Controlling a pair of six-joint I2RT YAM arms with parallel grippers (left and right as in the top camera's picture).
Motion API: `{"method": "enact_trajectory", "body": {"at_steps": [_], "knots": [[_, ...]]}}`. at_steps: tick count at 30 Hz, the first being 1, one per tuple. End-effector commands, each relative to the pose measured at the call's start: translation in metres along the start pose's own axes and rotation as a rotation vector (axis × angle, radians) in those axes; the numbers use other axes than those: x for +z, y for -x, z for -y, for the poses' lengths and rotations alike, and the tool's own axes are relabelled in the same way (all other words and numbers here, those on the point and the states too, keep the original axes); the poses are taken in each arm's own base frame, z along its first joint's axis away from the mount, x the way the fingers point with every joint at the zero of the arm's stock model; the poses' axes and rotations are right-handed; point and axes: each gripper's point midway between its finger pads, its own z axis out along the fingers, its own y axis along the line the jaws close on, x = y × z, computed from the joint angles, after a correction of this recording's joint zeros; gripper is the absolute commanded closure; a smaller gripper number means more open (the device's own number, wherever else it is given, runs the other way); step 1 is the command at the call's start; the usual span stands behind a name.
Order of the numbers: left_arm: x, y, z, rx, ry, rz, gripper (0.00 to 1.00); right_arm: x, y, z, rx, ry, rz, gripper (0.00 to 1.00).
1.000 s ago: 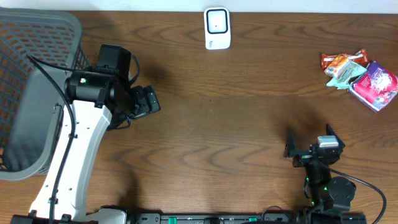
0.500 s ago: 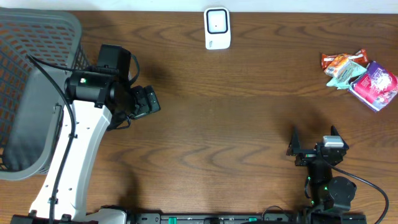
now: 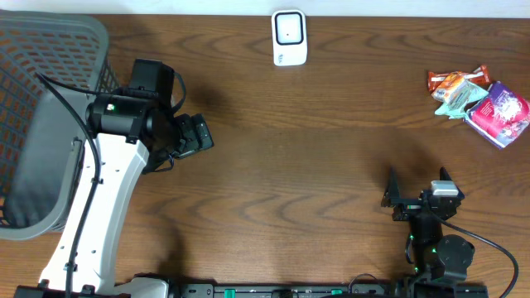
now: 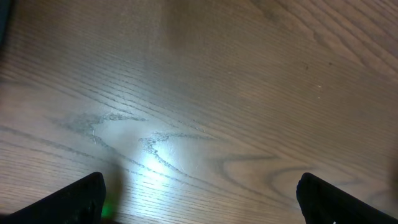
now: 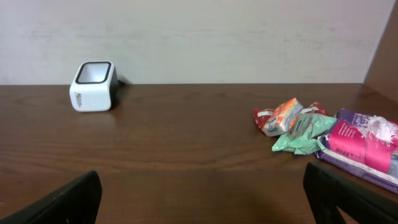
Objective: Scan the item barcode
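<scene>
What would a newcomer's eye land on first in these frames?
Probably the big white left arm slanting up the left side of the dark wood table, next to the gray basket at the far left edge. After that, the bright snack pile at the right edge and the small white scanner at the back centre, both sharp against the wood.

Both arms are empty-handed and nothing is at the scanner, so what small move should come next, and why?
Probably swing the right gripper forward and right toward the snack packets. Its fingers are open and empty, the packets lie untouched on that arm's side, and nothing sits in front of the scanner yet.
</scene>
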Motion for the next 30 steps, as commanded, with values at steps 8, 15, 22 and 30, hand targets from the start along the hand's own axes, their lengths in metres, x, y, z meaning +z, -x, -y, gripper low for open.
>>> {"method": "enact_trajectory", "body": {"at_steps": [8,15,22,30], "knots": [[-0.001,0.003,-0.001,0.003,0.007,0.009,0.02,0.000,0.000,0.003,0.011,-0.010,0.003,0.01],[-0.001,0.003,-0.001,0.003,0.007,0.009,0.02,0.000,0.000,0.003,0.011,-0.010,0.003,0.01],[-0.001,0.001,-0.007,0.002,0.035,0.003,0.02,0.000,0.000,0.003,0.011,-0.010,0.003,0.01],[0.002,-0.005,-0.016,-0.001,0.067,-0.006,0.02,0.000,0.000,0.003,0.011,-0.010,0.003,0.01]]}}
